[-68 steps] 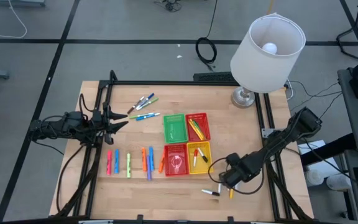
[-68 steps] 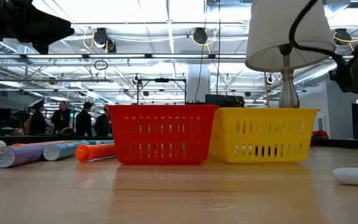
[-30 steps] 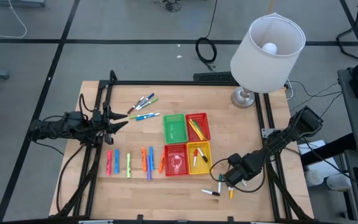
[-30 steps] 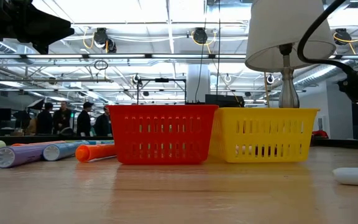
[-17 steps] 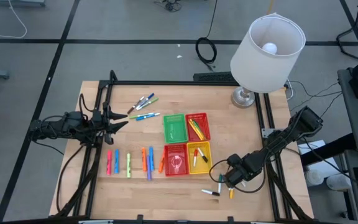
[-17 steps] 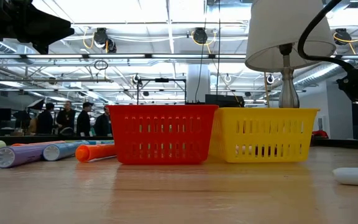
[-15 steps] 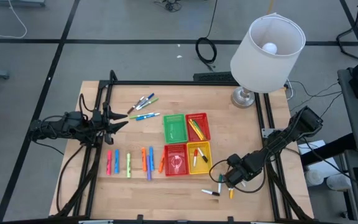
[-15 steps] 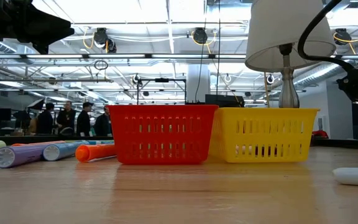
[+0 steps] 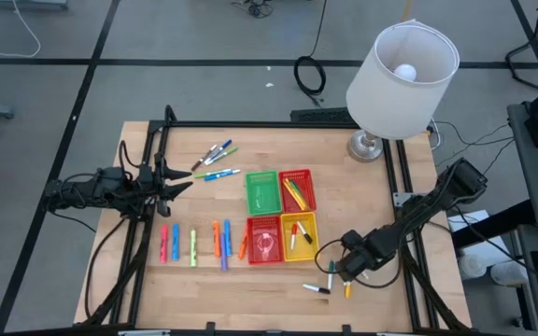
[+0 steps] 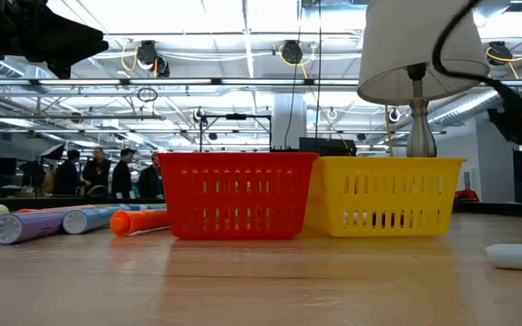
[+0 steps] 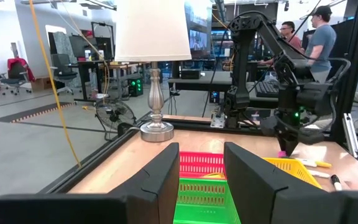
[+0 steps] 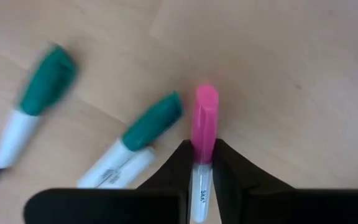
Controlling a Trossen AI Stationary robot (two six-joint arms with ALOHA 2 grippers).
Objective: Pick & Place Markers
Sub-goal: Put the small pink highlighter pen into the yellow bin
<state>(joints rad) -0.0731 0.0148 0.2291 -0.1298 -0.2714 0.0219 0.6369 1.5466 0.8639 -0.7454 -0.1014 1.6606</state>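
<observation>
Room: open lab floor, people standing far behind the table [image 9: 381, 187] in the low view.
Table: wooden top, lamp [image 9: 402, 70] at the far right corner, four small baskets clustered in the middle.
Right claw [image 9: 346, 272]: near the table's front right, closed on a pink-capped marker [image 12: 202, 140]; cap pokes out past the fingertips [image 12: 174, 163] (marker looks just off the wood, can't be sure).
Left claw [image 9: 183, 181]: parked at the left edge, over the table, fingers part open, nothing between them.
Done so far: yellow basket [image 9: 301, 235] holds a couple of markers, far red basket [image 9: 297, 189] holds several; green basket [image 9: 261, 191] and near red basket [image 9: 264, 239] look to hold none.
Left to do: most of it. Row of pink, blue, green, orange markers [image 9: 194, 243] left of the baskets, another small bunch [image 9: 215, 157] toward the far left, plus green-capped ones [image 12: 143, 134] and a black-capped one [image 9: 317, 289] beside the right claw.
Step in hand: my read is a grasp just made, lift and carry to a basket pending.
</observation>
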